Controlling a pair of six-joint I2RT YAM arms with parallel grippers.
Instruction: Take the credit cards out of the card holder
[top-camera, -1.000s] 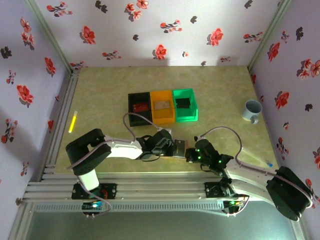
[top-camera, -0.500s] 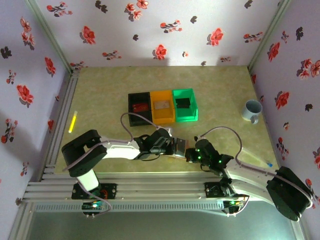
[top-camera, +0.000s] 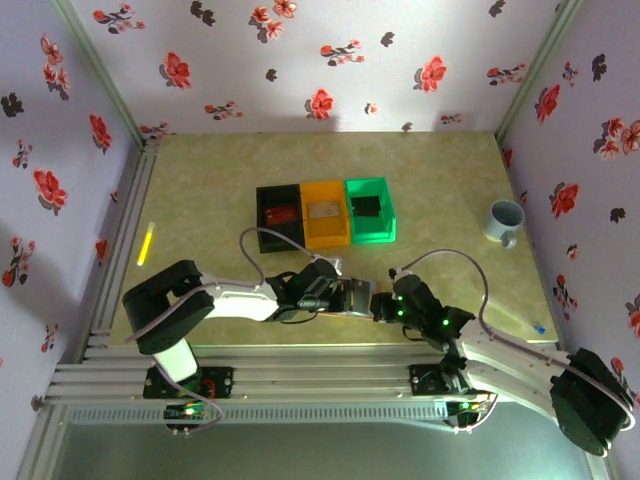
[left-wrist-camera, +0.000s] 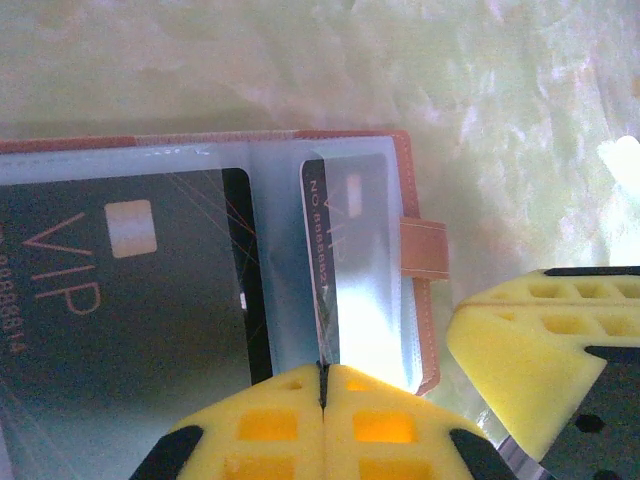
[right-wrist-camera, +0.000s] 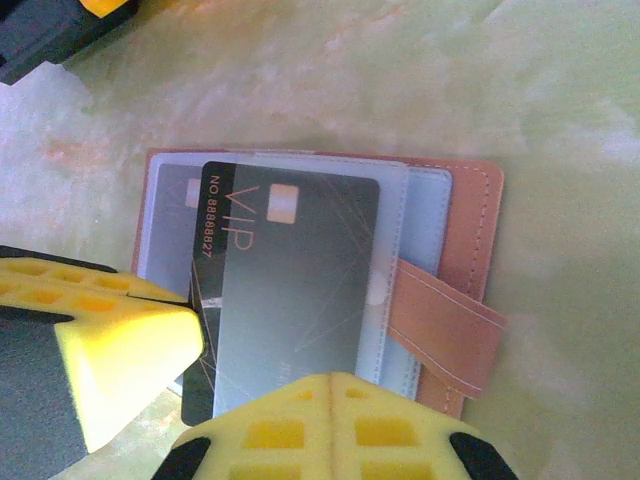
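Note:
The card holder (top-camera: 357, 297) lies open on the table between my two grippers, with a pinkish-brown rim (left-wrist-camera: 427, 330) and pale blue sleeves. My left gripper (left-wrist-camera: 322, 385) is shut on the edge of a black VIP credit card (left-wrist-camera: 330, 230) that sticks partly out of a sleeve. A second VIP card (left-wrist-camera: 120, 290) sits in the neighbouring sleeve. My right gripper (right-wrist-camera: 330, 388) is shut on the near edge of the card holder's sleeve page (right-wrist-camera: 300, 290). The strap tab (right-wrist-camera: 440, 320) points right. In the top view the left gripper (top-camera: 338, 298) and right gripper (top-camera: 376, 305) flank the holder.
Behind the holder, black (top-camera: 262, 222), orange (top-camera: 325, 239) and green (top-camera: 390, 212) bins stand in a row, each with something inside. A grey-blue mug (top-camera: 504, 220) is at the right and a yellow stick (top-camera: 146, 243) at the left edge.
My left gripper has closed on the card's edge. The right gripper has stayed in about the same place; the holder stays between the grippers.

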